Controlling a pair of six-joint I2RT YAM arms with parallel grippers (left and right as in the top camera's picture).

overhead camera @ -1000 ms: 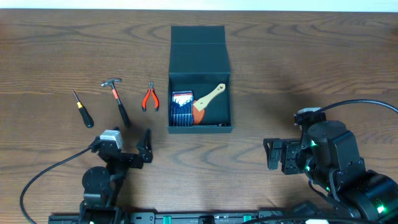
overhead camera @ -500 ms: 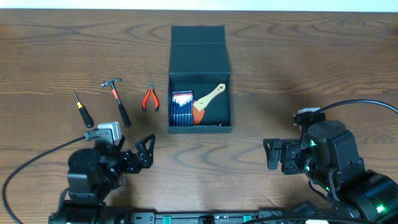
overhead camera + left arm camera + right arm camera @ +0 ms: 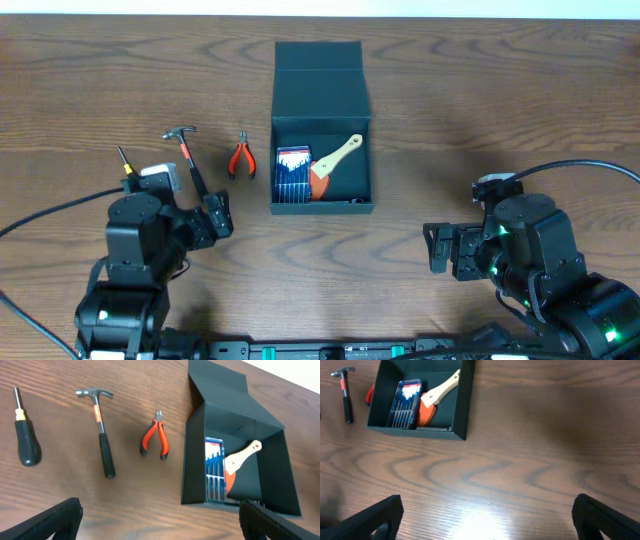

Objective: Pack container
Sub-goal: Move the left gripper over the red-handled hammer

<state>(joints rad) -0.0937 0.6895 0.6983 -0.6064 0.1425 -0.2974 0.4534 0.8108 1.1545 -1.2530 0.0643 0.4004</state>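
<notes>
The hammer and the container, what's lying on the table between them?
Red-handled pliers lie between the hammer and the container, touching neither. This is clearest in the left wrist view and also shows in the overhead.

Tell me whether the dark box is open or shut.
Open. The flap lid is folded back behind the box, and the blue packet and wooden-handled tool inside are plainly visible.

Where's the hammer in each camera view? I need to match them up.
Overhead: hammer left of centre.
Left wrist: hammer upper left, head up.
Right wrist: hammer at the top-left corner.
Shared landmark: the container, right of the hammer in every view.
</notes>
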